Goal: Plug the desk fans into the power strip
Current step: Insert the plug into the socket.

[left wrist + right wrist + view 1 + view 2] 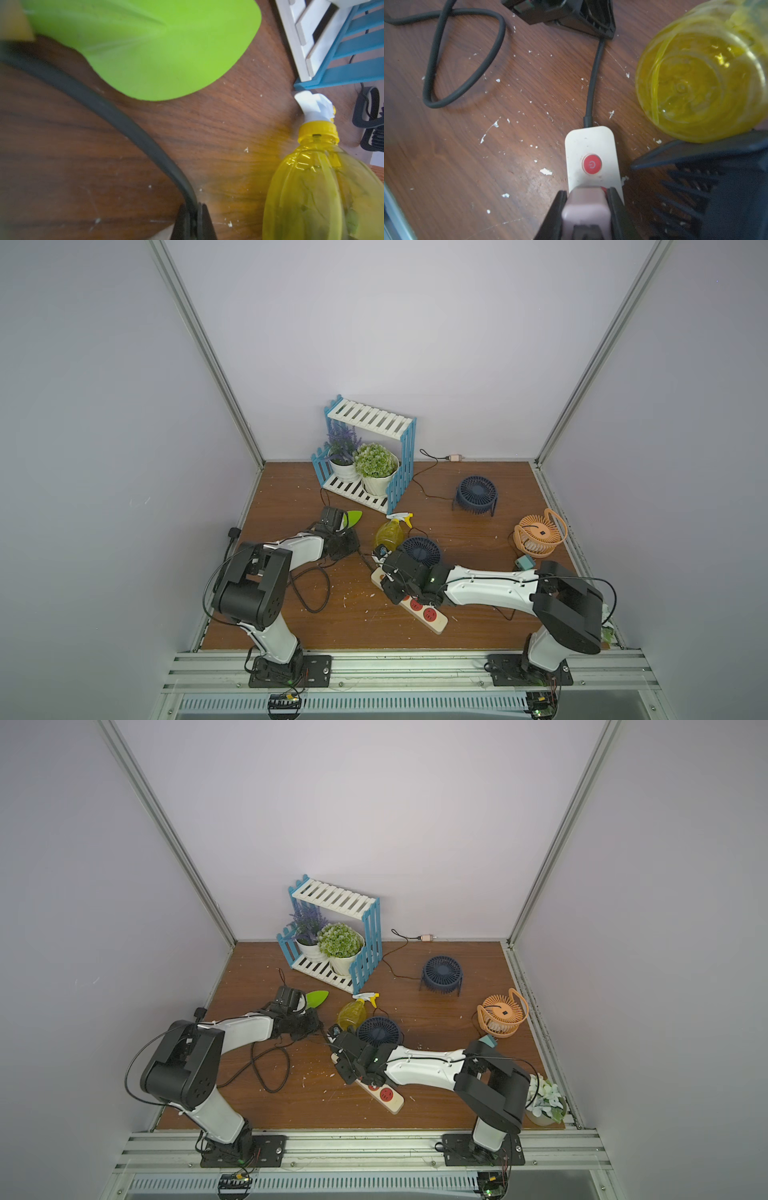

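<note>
The right gripper [586, 192] pinches a pale pink plug [584, 209], its jaws partly spread around it, over the power strip [589, 141] (beside its red button [592, 164]). The strip lies slantwise on the table [457, 539] near the yellow spray bottle [702, 83], and the plug's pins are apparently hidden. The left gripper [194, 209] is clamped tight on the black cord [116, 116].

Plain, pale lavender-grey walls [395, 323] close in three sides and meet at slanting aluminium posts [208, 352]. The table [353, 626] is dark brown wood grain, flecked with white crumbs [546, 171]. An aluminium rail [395, 668] runs along its front edge. The light is soft and even.
</note>
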